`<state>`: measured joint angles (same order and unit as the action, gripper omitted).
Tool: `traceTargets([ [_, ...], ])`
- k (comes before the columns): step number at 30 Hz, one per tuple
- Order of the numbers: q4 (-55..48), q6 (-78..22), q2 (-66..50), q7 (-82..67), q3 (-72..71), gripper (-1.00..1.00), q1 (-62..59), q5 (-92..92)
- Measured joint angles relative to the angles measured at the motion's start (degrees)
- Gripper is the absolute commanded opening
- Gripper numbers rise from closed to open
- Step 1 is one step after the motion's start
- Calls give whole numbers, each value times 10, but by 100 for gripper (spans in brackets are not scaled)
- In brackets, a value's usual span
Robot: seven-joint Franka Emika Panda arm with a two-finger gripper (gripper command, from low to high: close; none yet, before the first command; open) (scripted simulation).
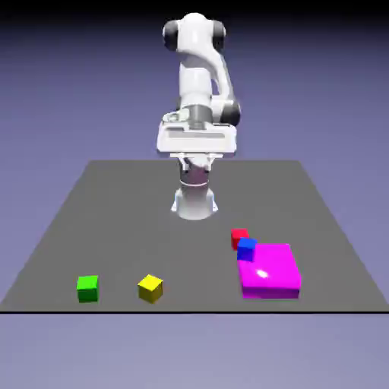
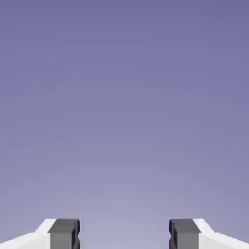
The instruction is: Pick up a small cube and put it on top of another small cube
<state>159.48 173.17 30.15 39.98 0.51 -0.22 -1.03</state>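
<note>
With my gripper (image 1: 195, 164) spread and holding nothing, raised near the far edge, and the green cube (image 1: 88, 289) close to the near edge at the exterior view's left, I could knock the yellow cube (image 1: 150, 289) just right of it by descending off-line.

Cubes: green (image 1: 88, 289), yellow (image 1: 150, 289), red (image 1: 239, 238), blue (image 1: 246, 250); block magenta (image 1: 270, 273); tabletop plain dark grey (image 1: 152, 235).

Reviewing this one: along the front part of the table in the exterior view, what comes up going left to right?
Green cube → yellow cube → magenta block
</note>
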Motion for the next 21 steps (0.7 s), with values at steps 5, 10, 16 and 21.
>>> traceTargets([
  [5,-63,-35,-104,-103,21,0,-38,-43],
  [10,-126,-69,-208,-205,42,0,-75,-86],
  [16,-202,-111,-332,-329,67,0,-124,-137],
  [21,-265,-146,-436,-431,88,0,-158,-180],
])
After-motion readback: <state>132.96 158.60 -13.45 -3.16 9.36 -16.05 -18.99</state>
